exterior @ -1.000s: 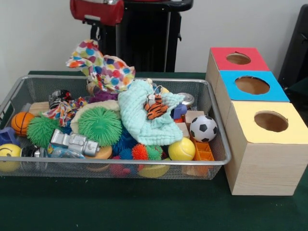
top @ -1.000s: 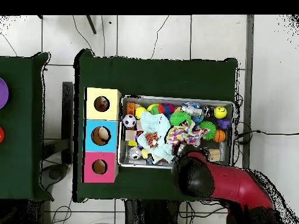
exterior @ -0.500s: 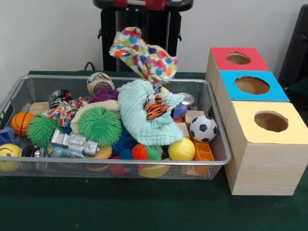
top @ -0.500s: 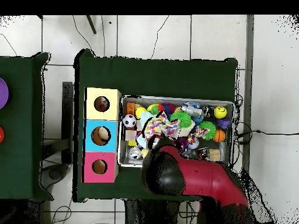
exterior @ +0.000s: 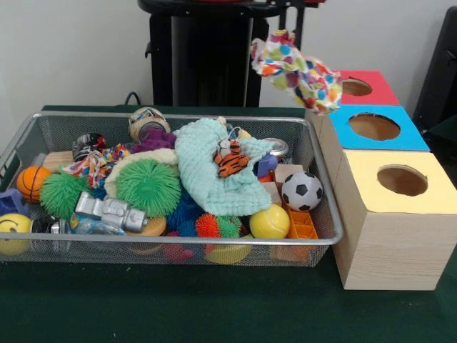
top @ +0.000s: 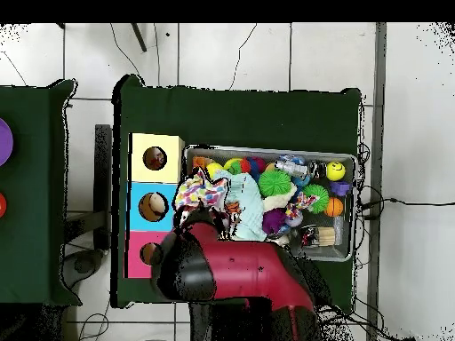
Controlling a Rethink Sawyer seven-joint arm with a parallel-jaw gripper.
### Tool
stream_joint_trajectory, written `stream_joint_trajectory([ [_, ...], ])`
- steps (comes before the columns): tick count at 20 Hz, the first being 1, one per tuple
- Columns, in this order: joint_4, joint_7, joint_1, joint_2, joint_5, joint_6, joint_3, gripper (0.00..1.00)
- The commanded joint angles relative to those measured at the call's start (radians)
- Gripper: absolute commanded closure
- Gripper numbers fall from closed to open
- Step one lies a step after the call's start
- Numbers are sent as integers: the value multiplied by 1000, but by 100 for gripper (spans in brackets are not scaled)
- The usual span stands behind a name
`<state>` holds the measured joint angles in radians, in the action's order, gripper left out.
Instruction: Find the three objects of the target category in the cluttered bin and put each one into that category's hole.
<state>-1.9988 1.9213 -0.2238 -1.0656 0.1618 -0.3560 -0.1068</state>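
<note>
polka-dot cloth hangs in the air at 2 o'clock from the wire bin, just in front of the red-topped box. in the overhead view the cloth is at the gripper, which is closed on it.

**Where everything sits right now**

Wire bin sits on the counter, row of three boxes just to its right in the front view, each with a hole on top. Inside the bin: soccer ball at the right end, basketball at the left, crinkly cloth in the middle with a tiger toy on it. The dotted cloth hangs in the air above the bin's right end, near the far box.
</note>
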Motion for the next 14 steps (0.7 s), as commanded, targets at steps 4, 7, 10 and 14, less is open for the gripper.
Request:
stream_joint_trajectory([
  [4,113,326,135,142,-103,-88,138,100],
  [7,149,346,185,179,-136,-68,185,100],
  [10,168,350,211,202,-157,-55,213,100],
  [14,213,367,245,286,-194,15,230,100],
])
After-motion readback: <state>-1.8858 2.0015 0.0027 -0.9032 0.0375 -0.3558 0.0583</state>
